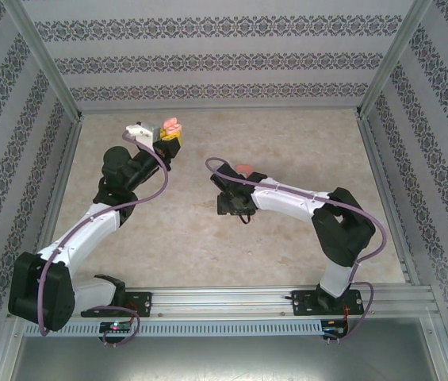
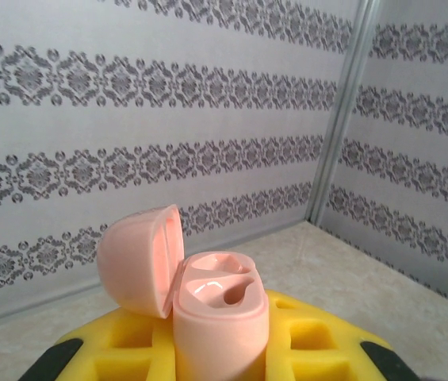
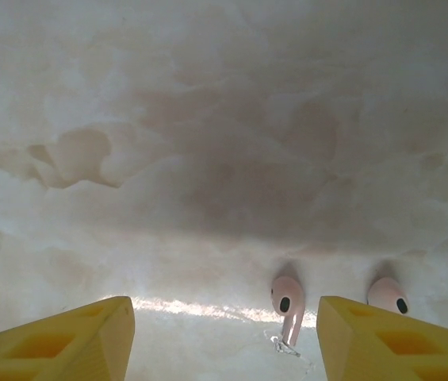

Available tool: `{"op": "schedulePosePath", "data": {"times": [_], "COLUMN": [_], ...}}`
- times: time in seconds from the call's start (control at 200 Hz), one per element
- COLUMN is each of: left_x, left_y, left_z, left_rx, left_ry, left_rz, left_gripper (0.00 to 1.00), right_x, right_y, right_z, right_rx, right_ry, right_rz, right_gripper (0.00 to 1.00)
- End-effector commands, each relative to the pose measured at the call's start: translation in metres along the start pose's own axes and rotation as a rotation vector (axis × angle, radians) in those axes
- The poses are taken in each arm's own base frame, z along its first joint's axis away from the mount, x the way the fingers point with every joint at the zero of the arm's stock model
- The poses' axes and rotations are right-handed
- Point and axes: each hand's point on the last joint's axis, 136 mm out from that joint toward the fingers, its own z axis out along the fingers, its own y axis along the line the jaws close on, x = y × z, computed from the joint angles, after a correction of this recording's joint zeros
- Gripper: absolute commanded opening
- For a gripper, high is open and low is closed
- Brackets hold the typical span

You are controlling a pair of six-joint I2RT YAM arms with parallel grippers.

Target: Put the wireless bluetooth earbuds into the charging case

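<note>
My left gripper (image 1: 170, 141) is raised at the back left and shut on a pink charging case (image 2: 220, 317). The case stands upright between the yellow fingers (image 2: 319, 341). Its lid (image 2: 139, 259) is swung open to the left, and both wells are empty. My right gripper (image 3: 224, 321) points down at the table near the middle (image 1: 235, 205), its jaws open. One pinkish earbud (image 3: 287, 305) lies on the table between the jaws, close to the right finger (image 3: 390, 341). A second pinkish earbud (image 3: 388, 295) lies just beyond that finger, outside the gap.
A small orange-red object (image 1: 243, 168) lies on the table just behind the right gripper. Patterned walls with metal frame posts (image 1: 45, 67) enclose the marbled table (image 1: 303, 143) on three sides.
</note>
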Motion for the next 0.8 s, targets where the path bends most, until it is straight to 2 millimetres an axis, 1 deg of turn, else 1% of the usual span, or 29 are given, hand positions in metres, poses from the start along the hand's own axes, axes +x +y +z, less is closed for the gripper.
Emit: {"op": "schedulePosePath", "data": {"times": [0.0,0.075,0.23,0.505,0.664,0.794], "left_x": [-0.04,-0.039,-0.035,-0.034,-0.033,-0.032], "left_y": [-0.002,-0.005,-0.013,-0.017,-0.022,-0.026], "left_z": [-0.008,-0.009,-0.009,-0.008,-0.006,-0.005], "left_rx": [-0.006,0.011,0.047,0.057,0.078,0.09], "left_ry": [-0.192,-0.205,-0.198,-0.198,-0.19,-0.182], "left_rz": [-0.041,-0.049,-0.043,-0.037,-0.023,-0.011], "left_gripper": [0.0,0.0,0.0,0.0,0.0,0.0], "right_x": [0.0,0.001,0.004,0.012,0.016,0.017], "right_y": [-0.008,-0.012,-0.012,-0.014,-0.019,-0.022], "right_z": [0.003,0.007,0.013,0.027,0.034,0.035], "right_rx": [0.071,0.087,0.091,0.108,0.128,0.136], "right_ry": [-0.008,-0.004,0.016,0.059,0.071,0.075], "right_rz": [0.021,0.027,0.029,0.029,0.037,0.039], "right_gripper": [0.6,0.59,0.54,0.47,0.45,0.43]}}
